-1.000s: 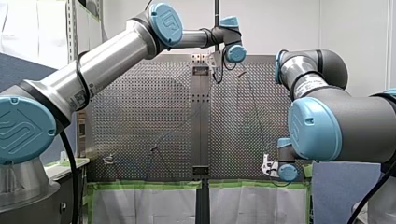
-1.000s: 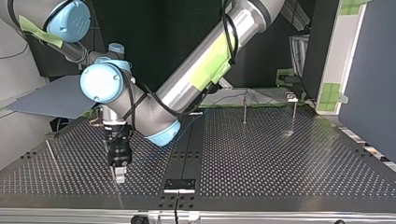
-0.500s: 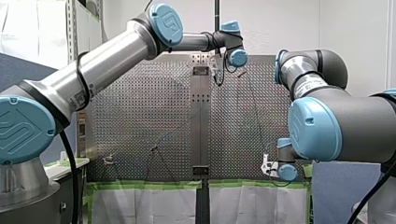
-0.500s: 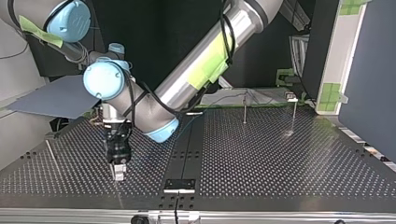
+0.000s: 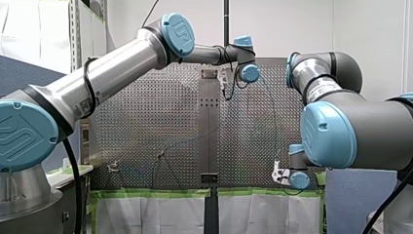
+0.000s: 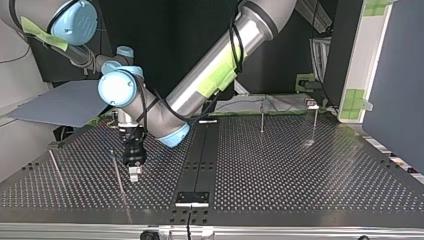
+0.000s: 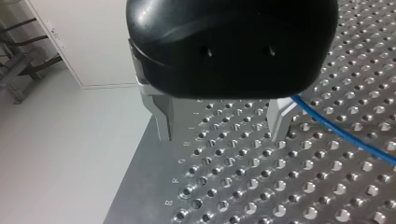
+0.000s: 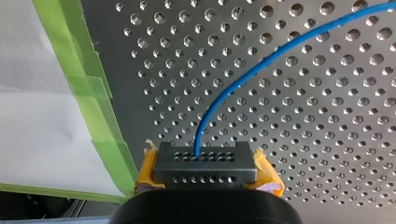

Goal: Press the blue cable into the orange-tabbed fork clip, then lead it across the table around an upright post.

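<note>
**A:** Start with the right wrist view. What does my right end effector (image 8: pixel 204 161) have?

**B:** It is pinching the blue cable (image 8: pixel 243 74). The yellow pads (image 8: pixel 267 173) flank a black block at its tip. The cable comes out of that block and curves away over the perforated counter (image 8: pixel 327 140). Green tape (image 8: pixel 81 79) lines the counter's edge beside it.

**A:** And the left wrist view?

**B:** My left end effector (image 7: pixel 222 135) hangs just above the counter. Its metal fingers (image 7: pixel 162 116) are spread, with nothing between them. The cable passes outside one finger, close against it, then runs off across the holes.

**A:** Top view?

**B:** My left arm slants in from the upper right. Its end effector stands upright over the counter at the view's left, with the tip near the surface. An upright post (image 6: pixel 261 118) and a second post (image 6: pixel 315 124) stand right of the middle, well apart from it.

**A:** Front view?

**B:** My left arm reaches across to the far middle of the counter. My right end effector sits low at the view's right. The cable there is too thin to follow.
</note>
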You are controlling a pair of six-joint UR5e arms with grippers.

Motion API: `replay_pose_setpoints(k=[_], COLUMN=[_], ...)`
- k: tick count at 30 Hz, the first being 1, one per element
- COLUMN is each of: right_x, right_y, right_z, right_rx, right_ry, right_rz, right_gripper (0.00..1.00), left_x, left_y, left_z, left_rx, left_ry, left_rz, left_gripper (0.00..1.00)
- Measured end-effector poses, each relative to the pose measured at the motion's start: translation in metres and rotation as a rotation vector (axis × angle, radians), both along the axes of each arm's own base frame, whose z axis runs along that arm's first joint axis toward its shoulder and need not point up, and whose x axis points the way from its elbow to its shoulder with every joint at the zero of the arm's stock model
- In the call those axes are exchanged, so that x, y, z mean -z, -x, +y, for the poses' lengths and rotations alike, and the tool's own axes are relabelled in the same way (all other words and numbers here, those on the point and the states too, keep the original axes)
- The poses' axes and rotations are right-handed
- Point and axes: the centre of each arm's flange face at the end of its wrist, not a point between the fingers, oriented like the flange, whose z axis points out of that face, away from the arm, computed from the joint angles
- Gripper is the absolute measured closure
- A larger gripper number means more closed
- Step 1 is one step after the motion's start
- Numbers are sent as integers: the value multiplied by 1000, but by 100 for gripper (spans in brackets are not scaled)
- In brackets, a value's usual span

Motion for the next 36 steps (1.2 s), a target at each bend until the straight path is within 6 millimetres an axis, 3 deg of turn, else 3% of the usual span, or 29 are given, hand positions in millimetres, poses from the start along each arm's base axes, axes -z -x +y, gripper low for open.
replay_pose_setpoints(k=[10, 23, 36], right_x=[0, 1, 2], right_y=[-1, -2, -3], right_z=[0, 1, 2], right_rx=[-5, -7, -8], right_ry=[0, -1, -1], right_rz=[-1, -1, -2], right_gripper=[100, 100, 100], left_x=[12, 8, 20], left_y=[7, 23, 28], left_z=[-5, -19, -14], left_rx=[22, 126, 146], left_ry=[-49, -86, -135], left_rz=[24, 44, 114], left_gripper=[0, 0, 0])
